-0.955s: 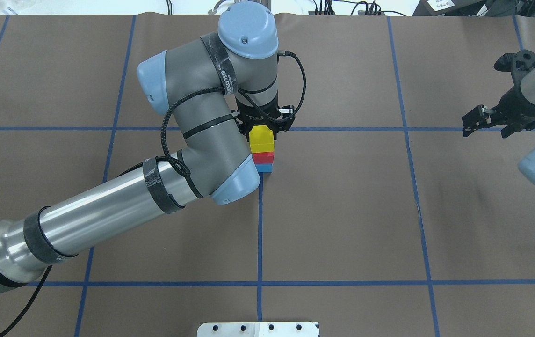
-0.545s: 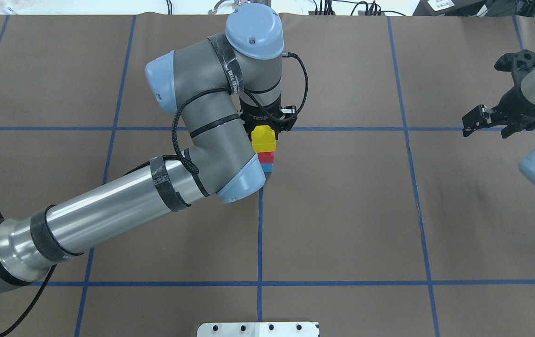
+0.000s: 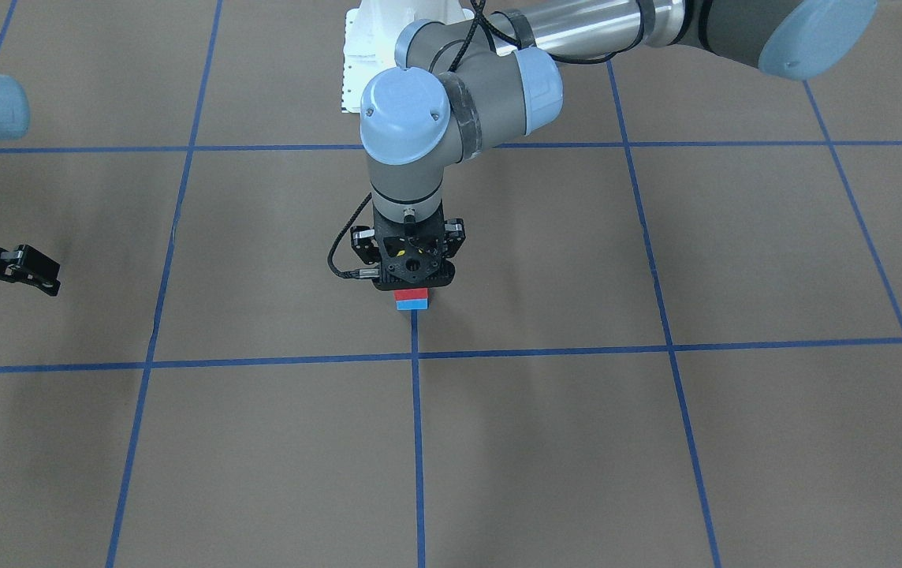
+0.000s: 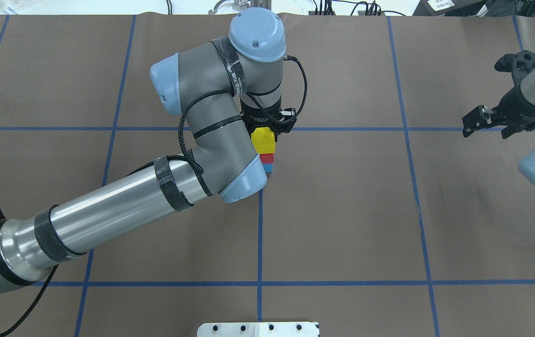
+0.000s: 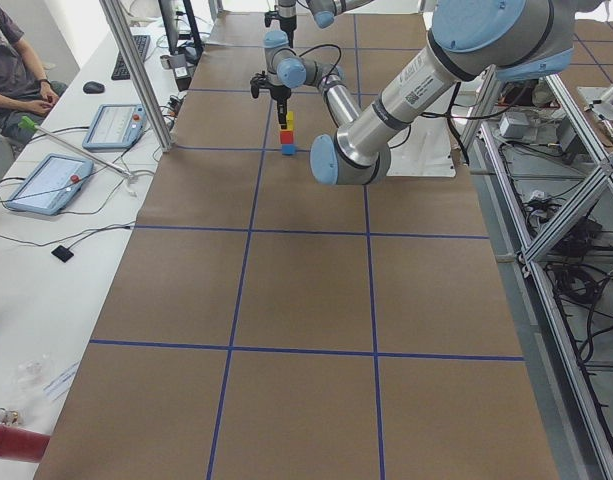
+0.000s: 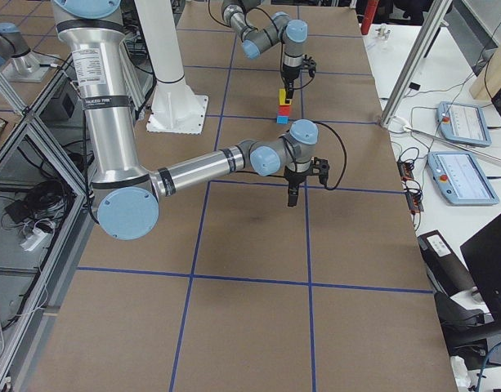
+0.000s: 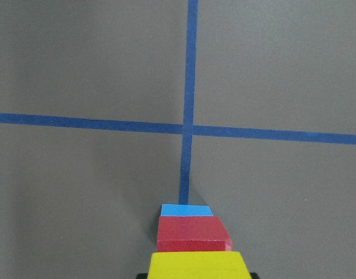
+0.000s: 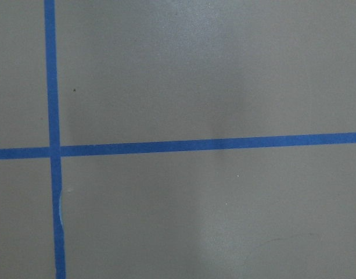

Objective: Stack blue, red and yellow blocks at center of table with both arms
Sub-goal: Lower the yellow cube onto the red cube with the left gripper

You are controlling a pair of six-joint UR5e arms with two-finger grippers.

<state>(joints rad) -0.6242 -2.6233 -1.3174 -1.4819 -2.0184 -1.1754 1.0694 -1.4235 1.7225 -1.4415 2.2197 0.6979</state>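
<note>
The white writing on a black strap round the left arm is too small to read. Two smooth, boxy blocks stand in one tower on the flat brown table, right by a cross of blue tape lines. The blue block is at the bottom, the red block sits on it, and the yellow block is held just above them. The left gripper is narrow and pinches the yellow block's sides. The right gripper is far off to the side, fingers spread wide, with nothing in them.
</note>
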